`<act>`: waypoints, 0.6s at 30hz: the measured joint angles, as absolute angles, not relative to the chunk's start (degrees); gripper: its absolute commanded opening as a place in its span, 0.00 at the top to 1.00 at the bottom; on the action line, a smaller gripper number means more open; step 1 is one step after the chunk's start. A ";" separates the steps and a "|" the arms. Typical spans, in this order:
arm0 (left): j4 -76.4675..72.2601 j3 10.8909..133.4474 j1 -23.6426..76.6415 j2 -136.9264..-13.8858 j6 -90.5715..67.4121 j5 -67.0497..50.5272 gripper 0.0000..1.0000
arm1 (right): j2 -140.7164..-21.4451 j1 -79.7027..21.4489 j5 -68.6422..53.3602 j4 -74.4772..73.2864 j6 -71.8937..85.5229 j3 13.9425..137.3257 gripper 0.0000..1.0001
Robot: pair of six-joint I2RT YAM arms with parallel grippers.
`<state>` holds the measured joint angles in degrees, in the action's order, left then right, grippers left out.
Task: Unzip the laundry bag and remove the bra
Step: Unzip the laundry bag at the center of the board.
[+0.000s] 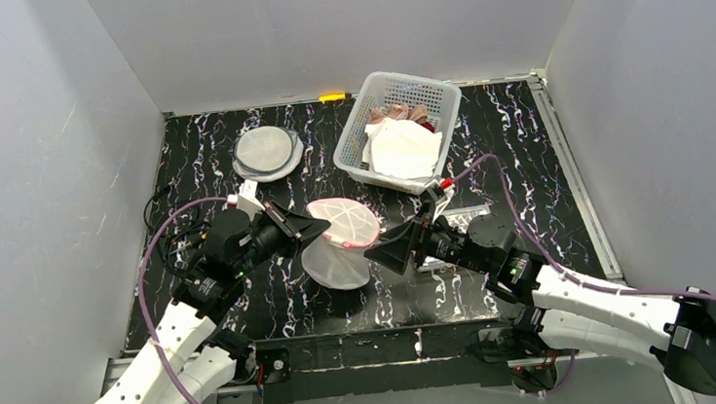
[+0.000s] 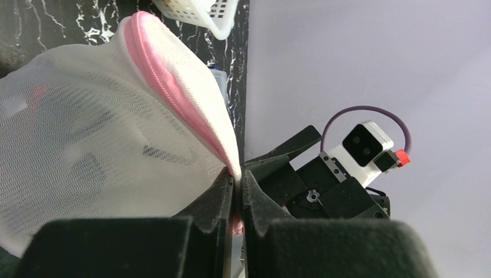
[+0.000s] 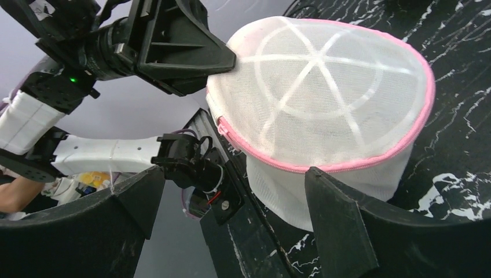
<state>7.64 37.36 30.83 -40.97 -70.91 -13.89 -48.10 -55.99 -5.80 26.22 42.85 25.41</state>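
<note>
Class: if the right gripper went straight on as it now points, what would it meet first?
Most likely the laundry bag, near its pink zipper, dead ahead of the open right gripper; depth is unclear.

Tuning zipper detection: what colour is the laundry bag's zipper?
The zipper is pink; it shows best close up in the left wrist view.

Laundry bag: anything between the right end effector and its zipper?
Nothing visible. The laundry bag sits ahead of the open right end effector, pink zipper facing it; the left end effector pinches its far edge.
</note>
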 measured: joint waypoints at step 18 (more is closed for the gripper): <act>4.45 35.73 30.55 -39.88 -71.55 -16.36 1.00 | -52.97 -56.80 -10.68 30.61 43.33 30.28 0.20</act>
<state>4.45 35.73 30.55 -39.88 -71.55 -16.36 -52.97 -56.80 -10.68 30.61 43.33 30.28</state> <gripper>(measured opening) 0.033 0.796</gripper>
